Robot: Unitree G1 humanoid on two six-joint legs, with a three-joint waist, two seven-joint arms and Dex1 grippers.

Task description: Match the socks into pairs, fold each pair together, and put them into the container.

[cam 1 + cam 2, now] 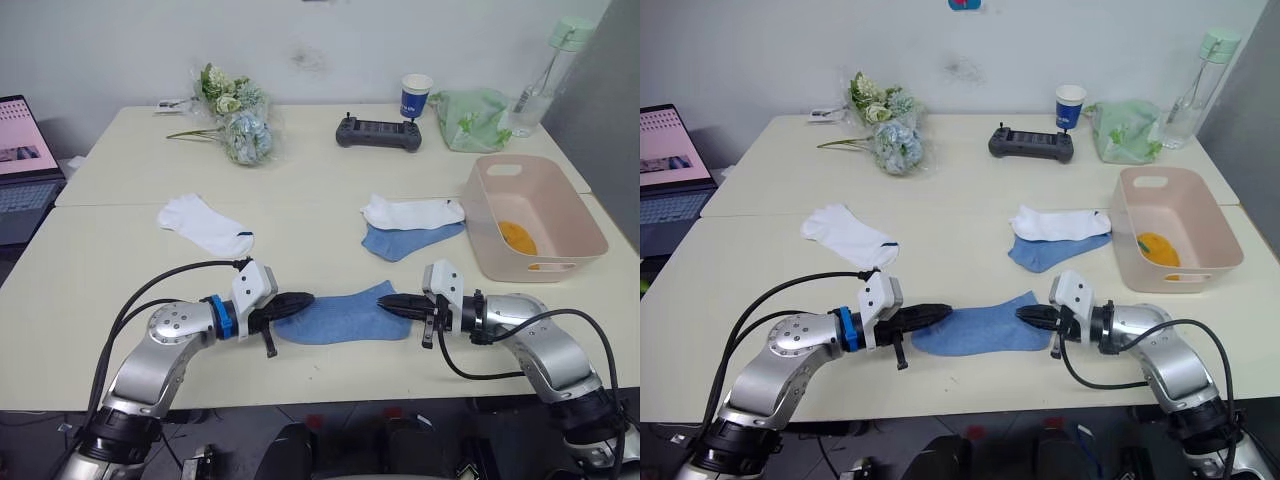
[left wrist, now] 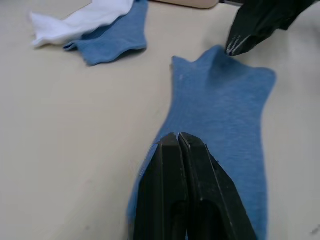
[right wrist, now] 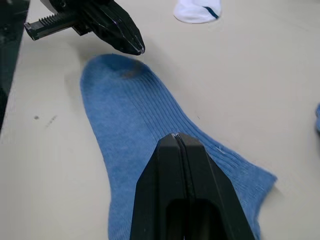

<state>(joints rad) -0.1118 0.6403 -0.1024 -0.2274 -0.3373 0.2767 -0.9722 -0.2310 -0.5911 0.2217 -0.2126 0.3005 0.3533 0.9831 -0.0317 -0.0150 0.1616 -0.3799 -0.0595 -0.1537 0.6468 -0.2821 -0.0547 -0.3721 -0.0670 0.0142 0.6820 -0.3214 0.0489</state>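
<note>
I have a flat light blue ankle sock point(image 1: 345, 314) lying near the front edge of the cream table point(image 1: 120, 240). My left gripper point(image 1: 303, 299) sits over its toe end and my right gripper point(image 1: 386, 300) over its cuff end; both have their black fingers pressed together, with no cloth visibly between them. Further back, a second blue sock point(image 1: 408, 240) lies partly under a white sock point(image 1: 412, 212), just beside the pale pink rectangular plastic basket point(image 1: 575, 222), which holds something mustard-orange point(image 1: 518, 236). Another white sock point(image 1: 205, 224) lies well apart to the left. I can read no labels.
</note>
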